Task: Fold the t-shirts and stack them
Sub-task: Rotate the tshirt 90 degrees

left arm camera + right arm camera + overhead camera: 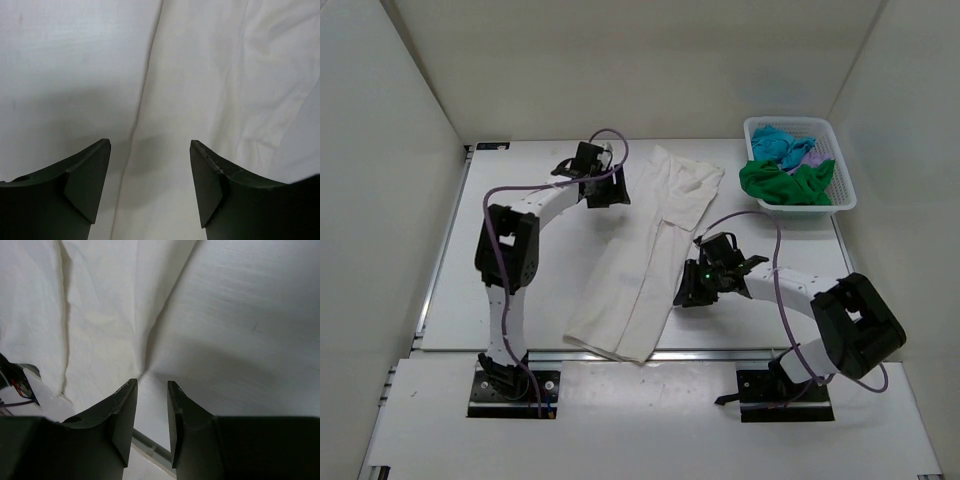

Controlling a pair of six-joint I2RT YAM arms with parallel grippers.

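- Top view: the cream shirt [650, 250] is laid on the table as a long narrow strip, its long axis running from 1 o'clock to 7 o'clock.
- The left gripper [605, 188] is placed at the strip's left edge near the far end, so the cloth lies at 3 o'clock from it.
- The right gripper [695, 288] is placed at the right edge, below the middle, so the cloth lies at 9 o'clock from it.
- The green shirt [785, 182], the turquoise one [778, 143] and the lilac one [808, 155] are bunched in the basket [845, 195] at 2 o'clock, well apart from both arms.
- Left wrist view: the left gripper [150, 165] is spread wide and nothing is held. The shirt [225, 75] fills the right side, and its edge runs from 12 o'clock down into the gap.
- Right wrist view: the right gripper [152, 410] is parted by only a narrow slot, with no cloth seen pinched in it. A crease of the shirt [100, 315] ends just at the fingertips.
- A fold across the long axis is judged to be next. The far end is nearer the left arm and the near end nearer the right.
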